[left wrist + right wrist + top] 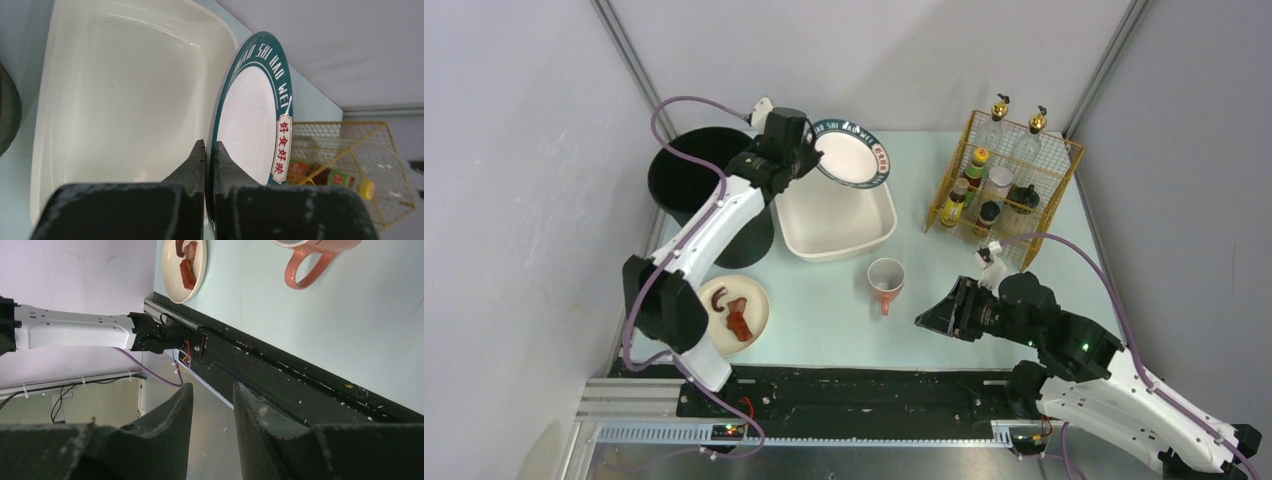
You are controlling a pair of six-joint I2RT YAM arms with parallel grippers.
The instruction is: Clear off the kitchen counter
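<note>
A pale mint-green, smooth kitchen counter (824, 325) with a black rail (854, 385) along its front edge fills the middle of the scene, with a robot arm at each side. The left gripper (210, 149) pinches the edge of a round white plate (247, 125) with a dark green lettered rim, holding it tilted above the far end of a white rectangular plastic tub (834, 235). A black round bin (686, 170) stands left of the tub. At the front left sits a cream plate (762, 312) carrying reddish-brown food pieces (738, 322). A pink mug (886, 278) stands mid-counter. The right gripper (213, 392), fingers parted and holding nothing, hangs just right of the mug. A yellow wire rack (1049, 160) of bottles stands far right.
</note>
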